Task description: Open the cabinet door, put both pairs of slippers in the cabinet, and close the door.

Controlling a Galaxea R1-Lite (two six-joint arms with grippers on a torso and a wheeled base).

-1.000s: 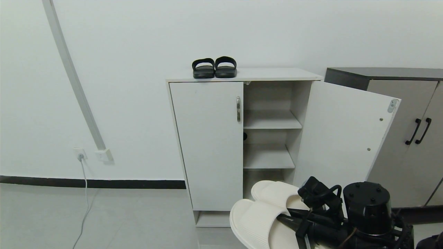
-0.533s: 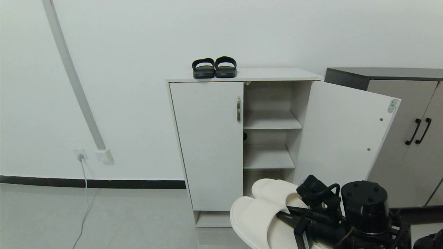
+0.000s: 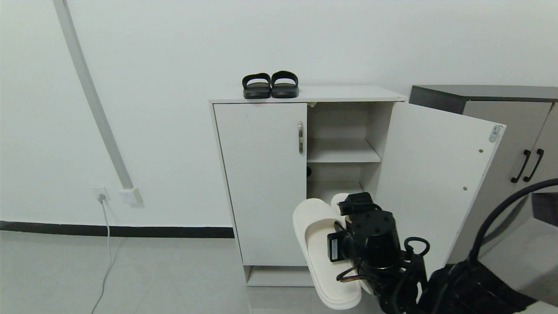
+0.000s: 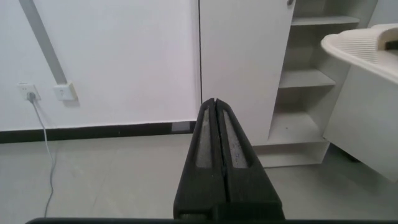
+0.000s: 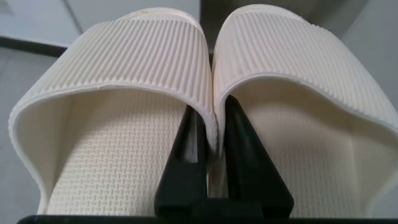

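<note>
At the opened white wooden cabinet door (image 3: 431, 174), the right hand (image 5: 214, 124) clamps 2 cream ribbed foam slippers (image 3: 318, 244), not yet shelved, 2 black rubber slides (image 3: 270, 85) sit on top, and the left hand (image 4: 215, 109) is clenched empty.

The room is bright, with soft, even light on the white wall (image 3: 174, 52). The socket box (image 3: 130, 196) throws a faint shadow to its right and below. Inside the open cabinet (image 3: 261, 196) the shelves (image 3: 340, 153) are dimmer. The grey floor (image 3: 165, 274) has a pale sheen near the cabinet. The white slippers (image 5: 134, 68) are shaded inside.
</note>
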